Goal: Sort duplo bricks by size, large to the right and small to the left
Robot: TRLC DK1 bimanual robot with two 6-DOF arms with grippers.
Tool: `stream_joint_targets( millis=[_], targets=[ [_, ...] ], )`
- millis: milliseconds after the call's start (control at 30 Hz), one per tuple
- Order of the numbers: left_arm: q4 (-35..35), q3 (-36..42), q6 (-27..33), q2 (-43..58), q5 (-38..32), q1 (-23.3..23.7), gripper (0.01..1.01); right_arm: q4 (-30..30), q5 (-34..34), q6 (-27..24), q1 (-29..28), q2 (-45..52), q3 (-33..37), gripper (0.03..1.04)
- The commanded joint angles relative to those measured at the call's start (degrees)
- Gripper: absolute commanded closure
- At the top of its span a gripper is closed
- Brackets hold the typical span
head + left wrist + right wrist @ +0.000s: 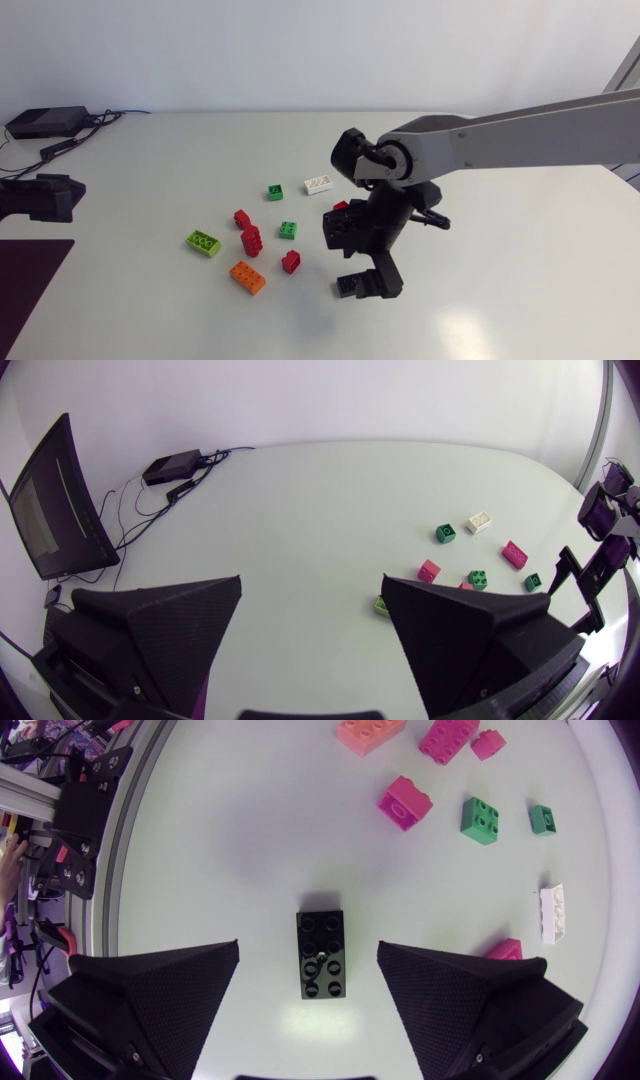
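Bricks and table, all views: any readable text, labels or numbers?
None readable. The black brick between the right hand's open fingers shows only bare studs; any marks on them are too small to read. The white brick, the orange brick and the table show no print.

Light: bright, even, from above.
Shadows: one soft shadow on the matte white worktop [150, 180], under the matte black right gripper [358, 258].
Glare: faint patch near the worktop's front edge.
Distortion: the worktop's edge bends in both wrist views.
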Motion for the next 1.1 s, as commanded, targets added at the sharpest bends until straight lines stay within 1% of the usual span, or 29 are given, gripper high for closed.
stream_joint_targets(
  millis=[0, 200, 400, 533, 633, 700, 733, 800, 867, 967, 1000, 1067],
  targets=[
    [-0.5, 0.2, -1.4, -0.7, -0.3, 0.2, 0.056, 2.1, -0.4, -1.9, 0.7, 2.0, -2.3, 0.07],
    [-0.6, -0.8, -1.7, -1.2, -0.3, 0.1, 0.056, 4.7, -0.3, -1.9, 0.6, 3.1, -3.4, 0.07],
    [-0.5, -2.5, -2.2, -2.5, -0.2, -0.3, 0.056, 8.6, 0.2, -1.6, 0.7, 3.9, -7.3, 0.07],
    [-0.5, -2.9, -2.2, -3.0, -0.2, -0.3, 0.056, 10.1, 0.7, -1.6, 0.2, 4.5, -8.5, 0.07],
    [-0.3, -3.5, -2.3, -3.1, -0.2, -0.3, 0.056, 11.7, 0.9, -1.4, -0.5, 5.0, -8.3, 0.13],
    [-0.2, -3.6, -2.5, -3.1, -0.2, -0.6, 0.056, 12.2, 0.8, -1.3, -0.9, 5.3, -8.3, 0.21],
    [-0.1, -3.6, -2.6, -3.1, -0.2, -0.8, 0.056, 12.4, 0.5, -1.3, -0.9, 5.3, -8.3, 0.28],
    [-0.1, -3.8, -2.7, -3.1, -0.2, -1.0, 0.056, 13.3, -0.9, -1.3, -1.4, 4.8, -8.5, 0.45],
    [0.0, -3.9, -2.7, -3.1, -0.2, -1.0, 0.056, 14.0, -2.7, -1.5, -2.1, 4.6, -8.6, 0.58],
    [0.0, -4.2, -2.7, -3.2, -0.2, -1.0, 0.056, 14.7, -5.8, -2.8, -2.8, 4.6, -9.1, 0.82],
    [0.0, -4.2, -2.7, -3.3, -0.2, -1.0, 0.056, 14.8, -6.7, -2.9, -3.0, 4.6, -9.3, 0.89],
    [0.2, -4.6, -2.7, -3.5, -0.1, -1.0, 0.056, 14.8, -7.5, -2.8, -3.0, 4.5, -9.6, 0.98]
  ],
)
